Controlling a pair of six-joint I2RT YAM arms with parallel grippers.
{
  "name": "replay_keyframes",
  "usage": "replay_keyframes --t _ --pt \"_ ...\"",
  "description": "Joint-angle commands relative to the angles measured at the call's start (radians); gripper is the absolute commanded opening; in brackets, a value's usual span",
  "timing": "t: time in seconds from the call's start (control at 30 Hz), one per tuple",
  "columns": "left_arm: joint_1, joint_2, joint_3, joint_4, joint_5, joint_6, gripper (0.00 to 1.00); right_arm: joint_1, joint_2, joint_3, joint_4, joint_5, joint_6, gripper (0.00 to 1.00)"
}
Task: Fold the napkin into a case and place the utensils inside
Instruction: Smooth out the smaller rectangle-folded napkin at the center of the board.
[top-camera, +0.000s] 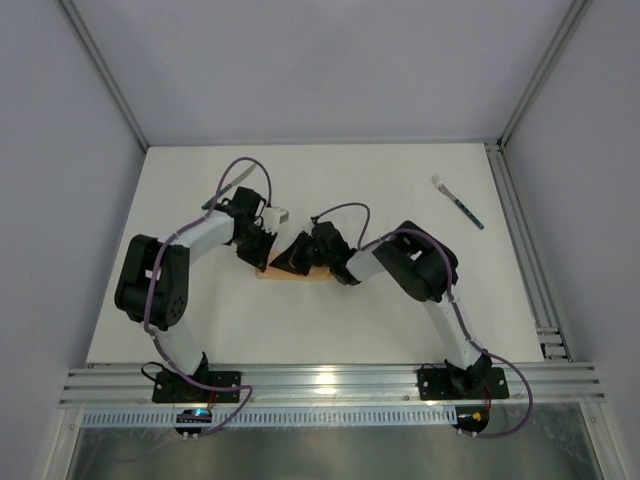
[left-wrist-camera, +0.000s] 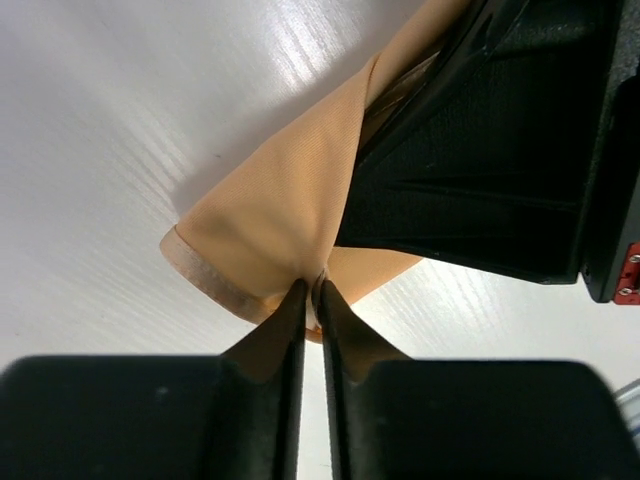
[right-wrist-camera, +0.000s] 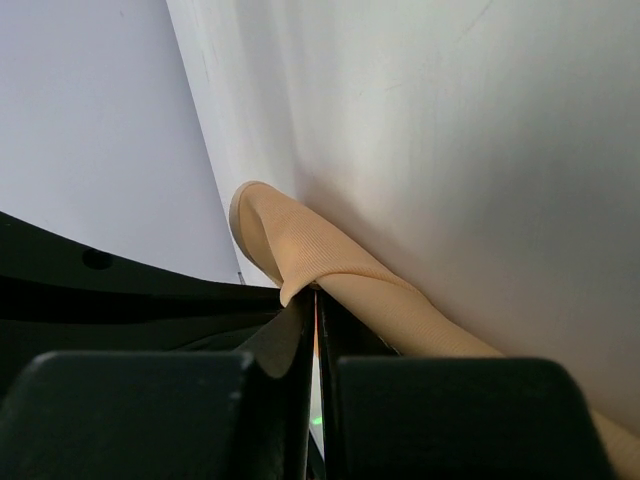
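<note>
L claw (left-wrist-camera: 310, 287) at napkin (left-wrist-camera: 270, 215) corner, R claw (right-wrist-camera: 315, 297) pinching napkin edge

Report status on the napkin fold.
Left gripper, right gripper both pinched on napkin. Napkin bunched, no case yet. Fork far right, untouched.

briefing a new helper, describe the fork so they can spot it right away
Look down on the white table and go to its far right part, beside the metal rail. The fork lies there alone, slanted, dark green handle toward the rail. Unlike the knife at far left, nothing covers it, and it sits well apart from the peach napkin.
</note>
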Motion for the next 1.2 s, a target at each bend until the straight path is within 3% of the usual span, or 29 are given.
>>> replay_keyframes --t 0.0,0.07,0.2,0.23,0.37,0.43,0.6,1.17 --pt "0.0 0.018 -0.021 -0.001 -0.052 0.018 0.08 -0.015 0.017 0.039 -0.006 0.063 -0.037 0.04" --pt "0.0 0.024 -0.027 0.035 -0.109 0.015 0.01 -0.016 0.003 0.054 -0.018 0.054 -0.054 0.04" --pt "0.0 -0.018 -0.047 0.102 -0.126 -0.002 0.0 -0.015 -0.006 0.056 -0.031 0.029 -0.072 0.04" --pt "0.0 -0.026 -0.047 0.104 -0.105 -0.005 0.02 -0.015 -0.003 0.054 -0.028 0.024 -0.068 0.04" --pt "0.0 -0.046 -0.012 0.046 -0.011 -0.005 0.25 -0.016 0.017 0.041 -0.017 0.017 -0.06 0.04" --pt "0.0 -0.064 0.004 0.013 0.015 0.0 0.28 -0.016 0.019 0.042 -0.031 0.017 -0.077 0.04" --pt "0.001 -0.074 0.105 -0.085 0.041 0.0 0.28 -0.016 0.032 0.041 -0.032 0.014 -0.077 0.04" --pt "-0.022 0.066 0.136 0.022 -0.077 0.028 0.33 -0.018 0.037 0.045 -0.029 0.021 -0.074 0.04"
